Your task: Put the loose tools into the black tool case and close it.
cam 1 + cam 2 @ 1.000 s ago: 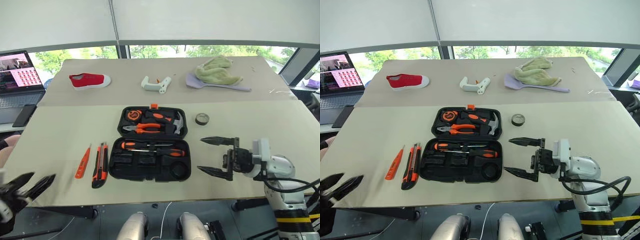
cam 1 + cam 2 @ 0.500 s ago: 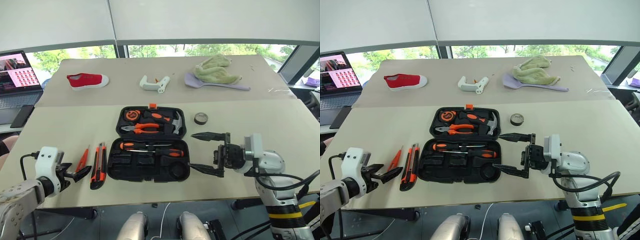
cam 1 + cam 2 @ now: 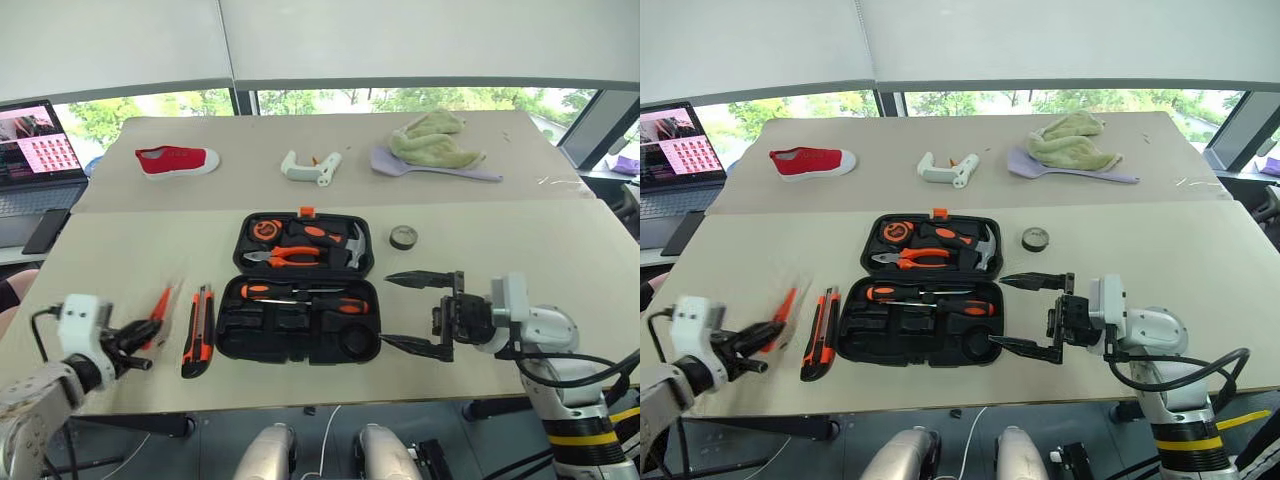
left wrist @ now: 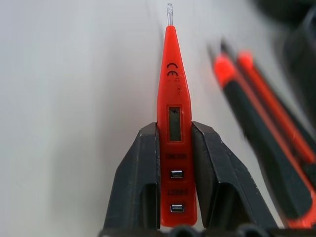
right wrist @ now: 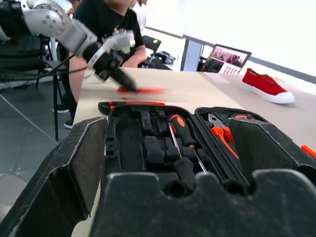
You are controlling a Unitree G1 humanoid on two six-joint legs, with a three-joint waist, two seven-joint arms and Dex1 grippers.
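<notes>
The black tool case (image 3: 229,322) lies open mid-table, two orange-and-black screwdrivers (image 3: 302,293) resting in its near half. Pliers and a hammer sit in its far half. My left gripper (image 3: 143,331) is shut on the handle end of the slim orange tester screwdriver (image 4: 170,98), left of the case; black fingers (image 4: 138,187) clamp both its sides. Whether the tester is off the table I cannot tell. The utility knife (image 3: 198,330) lies between the tester and the case. A dark tape roll (image 3: 403,237) sits right of the lid. My right gripper (image 3: 387,309) stands open by the case's right side.
At the far side of the table lie a red shoe (image 3: 177,160), a white handle-shaped object (image 3: 312,167), a green cloth (image 3: 435,140) and a purple spatula (image 3: 445,172). A laptop (image 3: 35,150) and a phone (image 3: 48,231) sit far left. A person (image 5: 108,19) sits beyond the table's left end.
My left gripper came in from the table's near-left edge to the tester screwdriver and shut on it. The right gripper has moved a little left, towards the case, still open.
</notes>
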